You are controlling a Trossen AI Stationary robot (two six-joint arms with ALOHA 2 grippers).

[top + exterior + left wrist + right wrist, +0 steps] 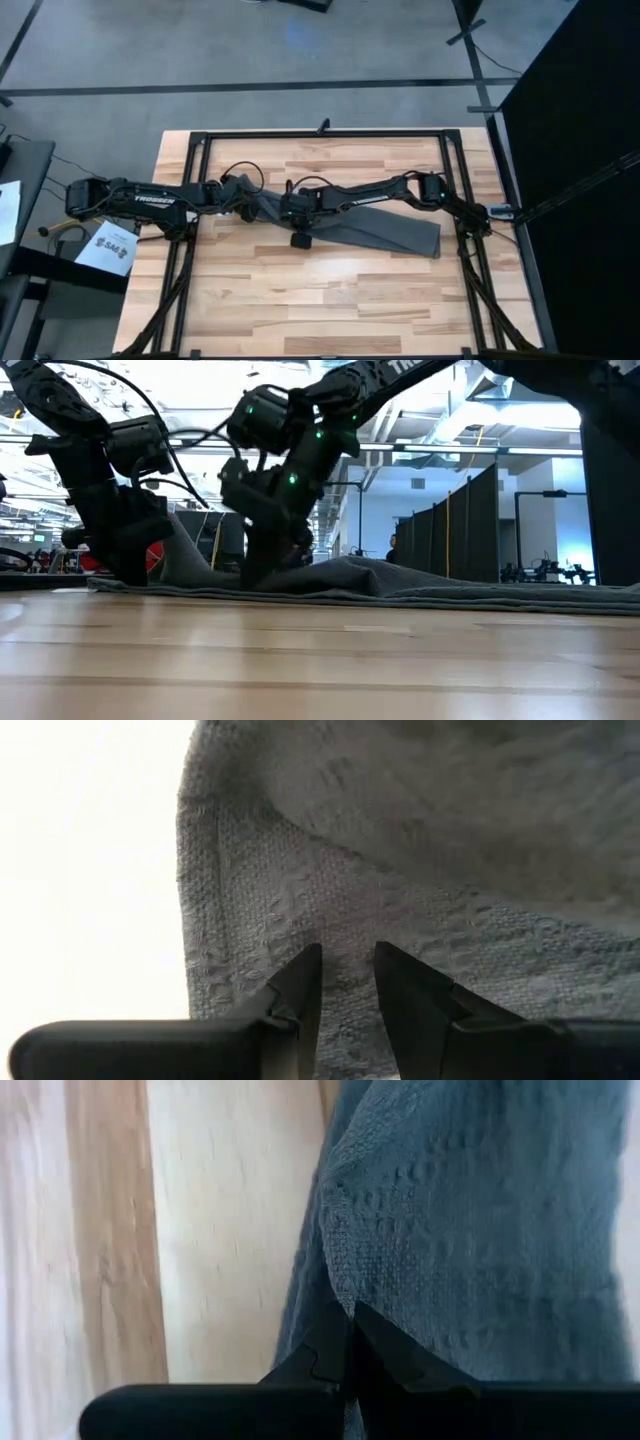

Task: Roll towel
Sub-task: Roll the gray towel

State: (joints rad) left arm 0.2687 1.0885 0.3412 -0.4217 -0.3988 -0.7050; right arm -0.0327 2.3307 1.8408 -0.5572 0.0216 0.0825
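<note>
The dark grey towel (pixel 385 228) lies stretched across the middle of the wooden table, its right end flat. My left gripper (pixel 252 203) is at the towel's left end, partly open over the cloth. My right gripper (pixel 298 222) is a little to the right of it, on the towel's near edge, and is shut on the cloth. In the low view the towel (pixel 450 582) lies low on the table and rises in a peak (pixel 183 545) beside the left gripper. My left gripper is over the towel near its left end, with the two fingertips (pixel 305 970) apart. The towel's hemmed edge (pixel 190 890) runs close beside the fingertips. The cloth is raised off the table there. My right gripper pinches an edge of the towel (pixel 345 1295) between its two closed fingers (pixel 385 1345), coming from above. One layer or several, I cannot tell. The cloth beyond the fingers runs down onto the table.
A black metal frame (pixel 200 140) runs around the table's edges. A sheet of paper (pixel 108 248) lies off the table's left side. Bare wood (pixel 330 300) stretches from the towel to the near edge. Dark partition screens (pixel 450 520) stand in the room behind.
</note>
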